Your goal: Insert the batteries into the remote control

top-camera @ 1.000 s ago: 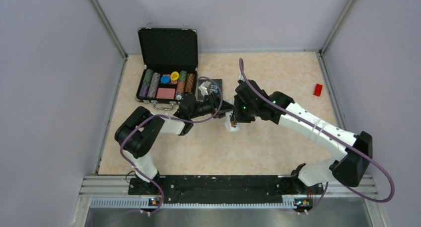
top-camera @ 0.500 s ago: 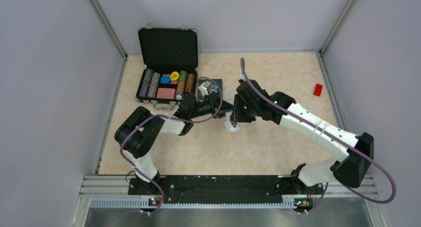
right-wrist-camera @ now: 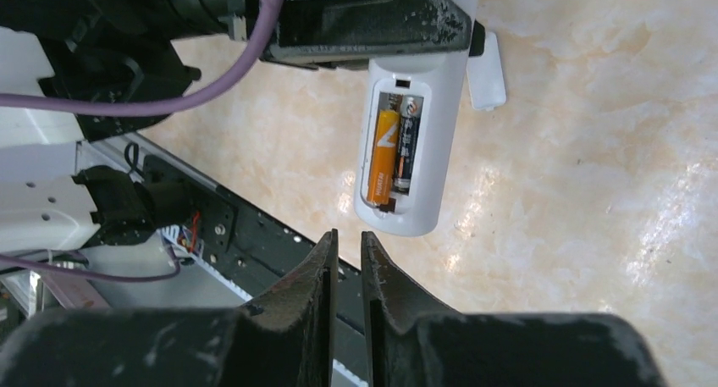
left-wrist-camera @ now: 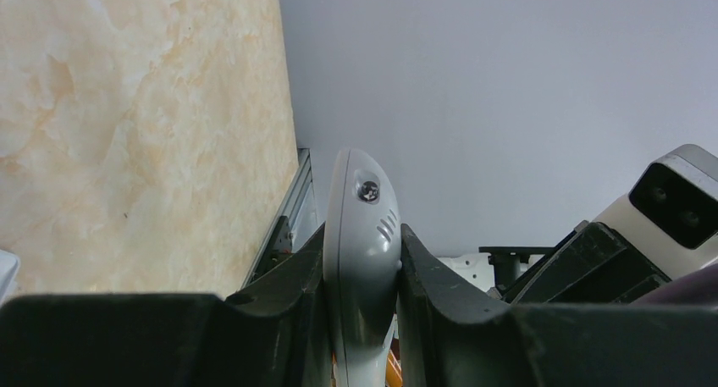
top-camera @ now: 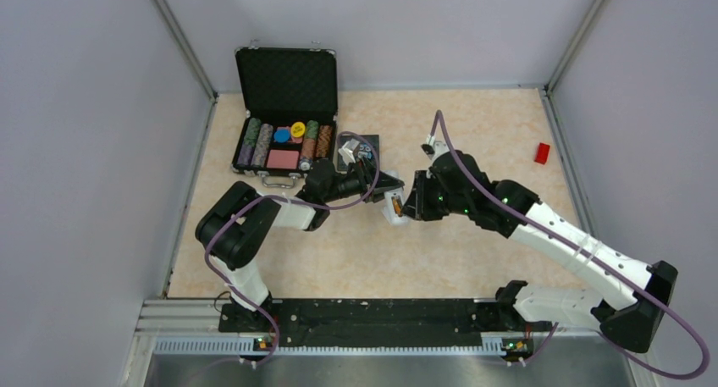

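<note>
Two batteries lie side by side in the open compartment of the remote control (right-wrist-camera: 416, 141): the orange-copper battery (right-wrist-camera: 383, 154) on the left in the right wrist view, and the dark battery (right-wrist-camera: 405, 146) touching it on the right. Both run lengthwise along the remote and sit inside the compartment walls. The compartment is uncovered. A small white piece (right-wrist-camera: 487, 74) lies on the table (right-wrist-camera: 593, 150) just beside the remote's far end.

The left gripper (right-wrist-camera: 372, 23) is clamped across the remote's upper part. In the left wrist view its two dark fingers (left-wrist-camera: 292, 277) press against either side of the white body (left-wrist-camera: 362, 251), which stands edge-on between them. From above, the remote (top-camera: 394, 207) sits near the middle of the table, between the two grippers.

The right gripper (right-wrist-camera: 347, 239) hovers just off the remote's free end. Its fingers are drawn almost together with only a thin slit left, and there is nothing between them.

One open black case (top-camera: 286, 82) stands at the far left of the table with its lid upright. Its tray holds rows of striped chips (top-camera: 254, 140), a pink rectangle (top-camera: 282, 159), a yellow disc (top-camera: 298, 129) and a blue disc (top-camera: 282, 135). A dark square tile (top-camera: 366, 148) lies just beside the case's right side. A small red block (top-camera: 542, 152) rests well apart, near the right wall.
</note>
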Available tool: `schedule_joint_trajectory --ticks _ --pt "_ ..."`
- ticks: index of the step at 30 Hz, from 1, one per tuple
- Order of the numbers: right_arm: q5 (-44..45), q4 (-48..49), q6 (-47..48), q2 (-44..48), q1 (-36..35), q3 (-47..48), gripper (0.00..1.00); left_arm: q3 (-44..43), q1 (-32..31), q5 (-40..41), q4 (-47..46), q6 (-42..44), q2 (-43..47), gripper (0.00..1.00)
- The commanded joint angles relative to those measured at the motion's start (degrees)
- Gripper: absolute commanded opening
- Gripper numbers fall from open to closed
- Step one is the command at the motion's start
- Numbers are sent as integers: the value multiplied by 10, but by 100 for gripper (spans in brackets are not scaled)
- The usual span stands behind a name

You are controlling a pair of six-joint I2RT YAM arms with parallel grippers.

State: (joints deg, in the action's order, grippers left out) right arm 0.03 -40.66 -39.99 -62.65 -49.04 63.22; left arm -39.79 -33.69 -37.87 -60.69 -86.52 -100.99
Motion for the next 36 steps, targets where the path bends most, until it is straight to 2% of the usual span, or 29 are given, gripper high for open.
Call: schedule_joint_trajectory --ticks 1,20,36 --pt "-29 32 25 -6 -6 -13 15 -21 -2 0 -17 -6 29 0" --pt "-2 75 -4 -58 -5 -16 2 -15 -4 1 -24 -7 36 0" --pt "-25 87 -45 -66 30 -32 0 -6 -5 -9 -27 12 47 0"
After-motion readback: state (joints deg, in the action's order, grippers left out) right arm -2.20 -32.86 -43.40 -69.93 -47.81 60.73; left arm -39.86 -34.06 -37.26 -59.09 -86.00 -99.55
